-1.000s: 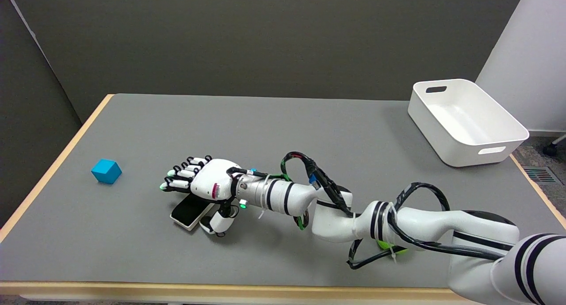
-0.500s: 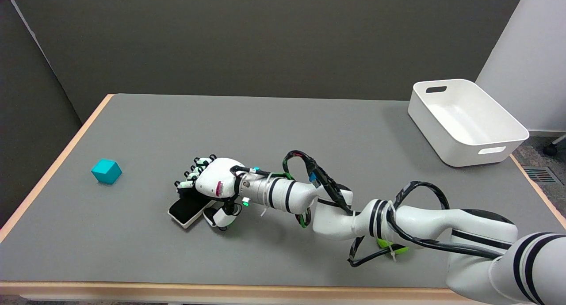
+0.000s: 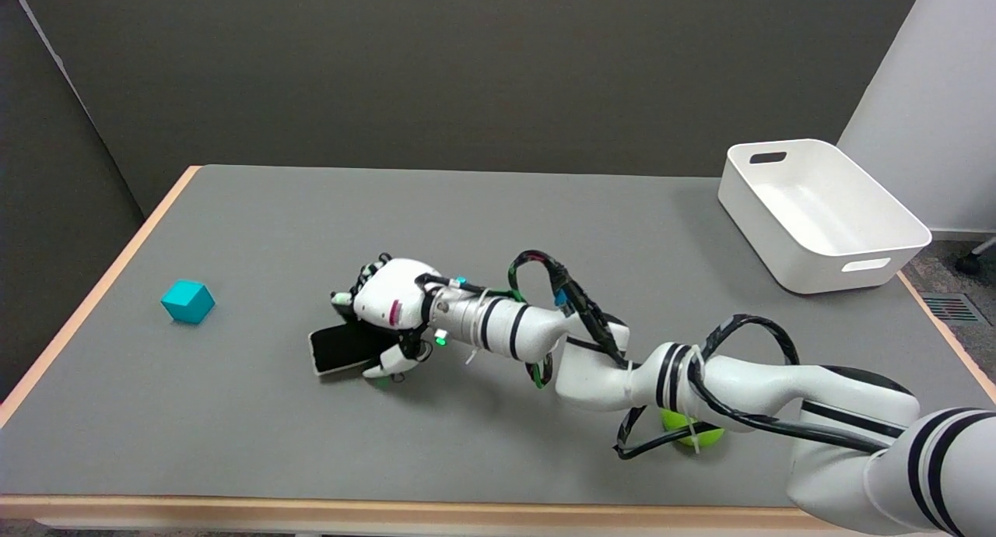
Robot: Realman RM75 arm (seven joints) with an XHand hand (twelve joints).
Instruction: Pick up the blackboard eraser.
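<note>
The blackboard eraser (image 3: 336, 350), a flat block with a black felt face and a white edge, is left of the table's middle. My right hand (image 3: 383, 303) grips it: the fingers curl over its far side and the thumb presses its near side. The eraser's right part is hidden under the palm. Its left end sticks out and looks tilted, just above the grey table (image 3: 498, 233).
A teal cube (image 3: 187, 301) sits near the left edge. A white bin (image 3: 817, 210) stands at the far right corner. A green ball (image 3: 689, 436) lies partly hidden under my forearm.
The fingers went from stretched out over the eraser to curled around it. The hand has drawn back a little, and the eraser has turned with it.
</note>
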